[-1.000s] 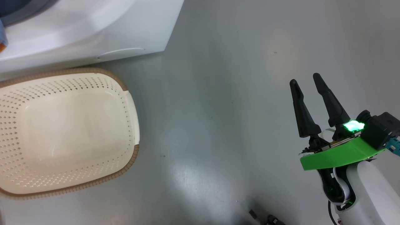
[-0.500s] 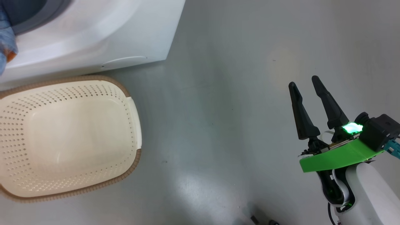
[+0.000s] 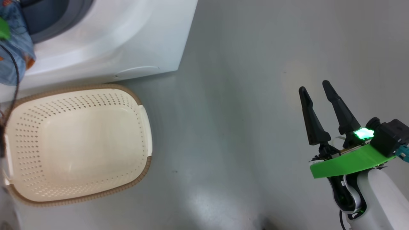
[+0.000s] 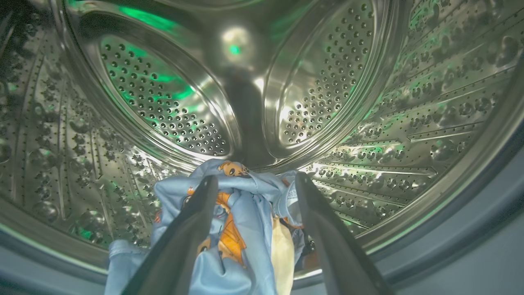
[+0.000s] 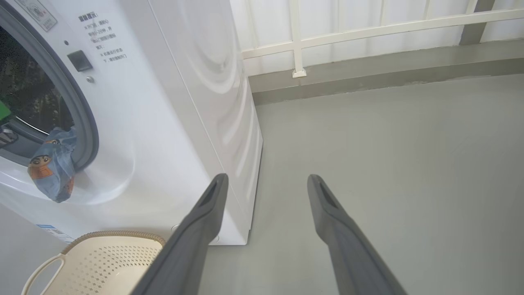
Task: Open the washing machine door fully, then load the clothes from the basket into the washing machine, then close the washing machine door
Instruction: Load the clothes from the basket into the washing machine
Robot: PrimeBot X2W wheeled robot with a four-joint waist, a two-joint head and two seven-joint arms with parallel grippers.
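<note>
My left gripper (image 4: 254, 184) reaches into the washing machine's steel drum (image 4: 163, 102) and stands open. The light blue clothes (image 4: 241, 229) lie bunched between and under its fingers, at the drum's front lip. In the right wrist view part of the clothes (image 5: 53, 164) hangs out over the grey gasket of the washing machine (image 5: 172, 102); the head view has that cloth (image 3: 14, 48) at top left. The cream basket (image 3: 80, 143) sits on the floor before the machine with nothing in it. My right gripper (image 3: 314, 91) hovers open over bare floor, far right. The washing machine door is out of view.
Grey floor (image 3: 239, 111) stretches right of the machine and basket. A white railing and a low kerb (image 5: 368, 73) run along the far side. A black cable (image 3: 12, 86) hangs down at the left edge above the basket.
The head camera has shifted, so machine and basket sit lower and further right in the picture, and more of the hanging blue cloth shows. The right gripper stays open in place.
</note>
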